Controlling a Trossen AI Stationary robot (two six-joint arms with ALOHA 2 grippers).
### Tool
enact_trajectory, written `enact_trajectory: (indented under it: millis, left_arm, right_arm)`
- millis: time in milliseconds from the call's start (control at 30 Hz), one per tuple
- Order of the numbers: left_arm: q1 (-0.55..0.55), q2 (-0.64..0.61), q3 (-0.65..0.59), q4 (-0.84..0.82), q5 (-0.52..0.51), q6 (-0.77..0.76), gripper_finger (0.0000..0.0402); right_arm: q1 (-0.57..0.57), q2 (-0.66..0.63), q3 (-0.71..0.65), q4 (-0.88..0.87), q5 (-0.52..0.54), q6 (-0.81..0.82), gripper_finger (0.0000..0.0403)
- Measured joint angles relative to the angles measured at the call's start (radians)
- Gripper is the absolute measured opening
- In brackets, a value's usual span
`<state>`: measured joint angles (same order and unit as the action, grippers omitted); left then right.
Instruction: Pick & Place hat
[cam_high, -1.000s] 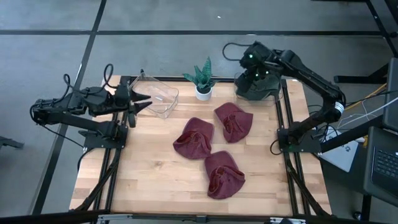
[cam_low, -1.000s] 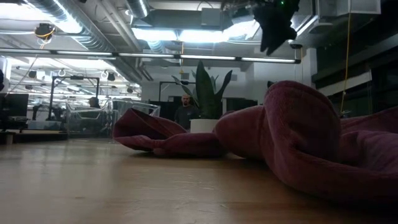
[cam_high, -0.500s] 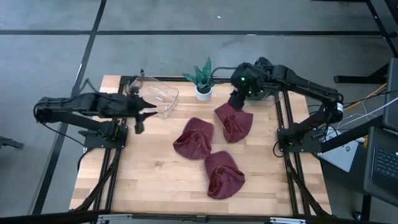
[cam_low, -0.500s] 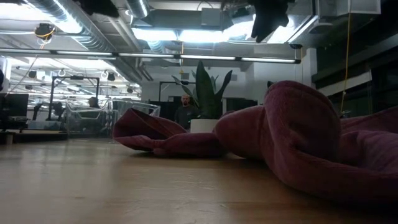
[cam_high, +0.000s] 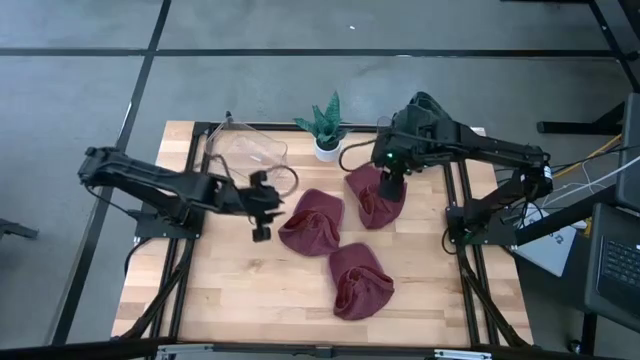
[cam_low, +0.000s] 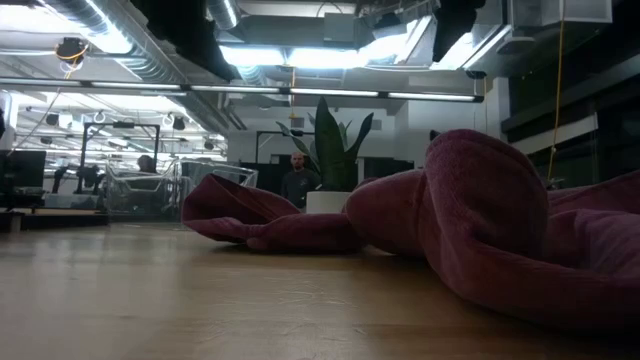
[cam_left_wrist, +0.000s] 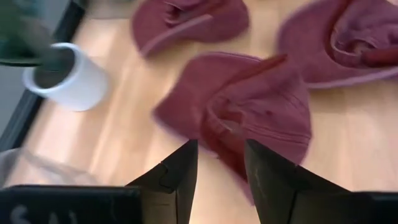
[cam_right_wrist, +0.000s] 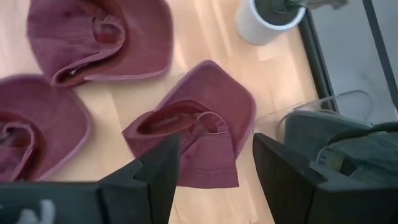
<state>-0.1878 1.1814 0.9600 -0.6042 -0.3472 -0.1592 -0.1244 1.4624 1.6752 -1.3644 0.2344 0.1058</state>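
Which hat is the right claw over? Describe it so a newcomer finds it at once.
Start at the small potted plant on the far edge of the wooden table. Three maroon hats lie in front of it; the one meant is nearest the pot, on the right arm's side. It alone sits directly beneath the open right claw.

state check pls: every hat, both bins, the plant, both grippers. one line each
Back hat: flat on table, crumpled, right gripper above it, not held.
Middle hat: flat on table, left gripper beside it, not held.
Front hat: flat on table, untouched.
Clear bin: upright, nothing visible inside.
Second clear bin: largely hidden by the right arm.
Potted plant: upright.
Left gripper: open, empty.
Right gripper: open, empty.
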Motion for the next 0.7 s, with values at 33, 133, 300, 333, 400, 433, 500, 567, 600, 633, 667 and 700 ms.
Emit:
enact_trajectory:
  millis: [33, 133, 300, 333, 400, 433, 500, 567, 600, 633, 667, 700]
  left_arm:
    - [-0.013, 0.023, 0.0, 0.014, 0.005, -0.01, 0.0127]
    - [-0.055, 0.088, 0.0, 0.055, 0.029, -0.035, 0.0127]
    - [-0.125, 0.175, 0.0, 0.11, 0.031, -0.063, 0.0127]
    - [-0.135, 0.19, 0.0, 0.117, 0.03, -0.063, 0.0127]
    - [-0.152, 0.224, 0.0, 0.116, 0.026, -0.064, 0.0127]
    - [-0.159, 0.244, 0.0, 0.116, 0.025, -0.064, 0.0127]
    - [-0.167, 0.286, 0.0, 0.117, 0.024, -0.064, 0.0127]
    - [-0.173, 0.332, 0.0, 0.128, 0.021, -0.067, 0.0127]
    - [-0.174, 0.357, 0.0, 0.146, 0.02, -0.068, 0.0127]
    - [-0.176, 0.38, 0.0, 0.171, 0.02, -0.072, 0.0127]
    - [-0.176, 0.401, 0.0, 0.197, 0.02, -0.078, 0.0127]
    - [-0.176, 0.421, 0.0, 0.227, 0.02, -0.085, 0.0127]
  right_arm:
    - [0.01, 0.0, 0.0, -0.001, 0.0, -0.007, 0.02]
    - [0.034, 0.0, 0.0, -0.001, 0.0, -0.016, 0.02]
    - [0.06, 0.0, 0.0, -0.003, 0.001, -0.017, 0.02]
    - [0.065, 0.0, 0.0, -0.004, 0.001, -0.017, 0.02]
    - [0.074, 0.0, 0.0, -0.011, 0.001, -0.017, 0.02]
    - [0.079, 0.0, 0.0, -0.011, 0.001, -0.016, 0.02]
    - [0.089, 0.0, 0.0, -0.011, 0.001, -0.015, 0.02]
    - [0.098, 0.0, 0.0, -0.014, 0.001, -0.015, 0.02]
    - [0.103, 0.0, 0.0, -0.018, 0.001, -0.015, 0.02]
    - [0.106, 0.0, 0.0, -0.019, 0.001, -0.015, 0.02]
    - [0.111, 0.0, 0.0, -0.018, 0.001, -0.015, 0.02]
    - [0.116, 0.0, 0.0, -0.019, 0.001, -0.014, 0.02]
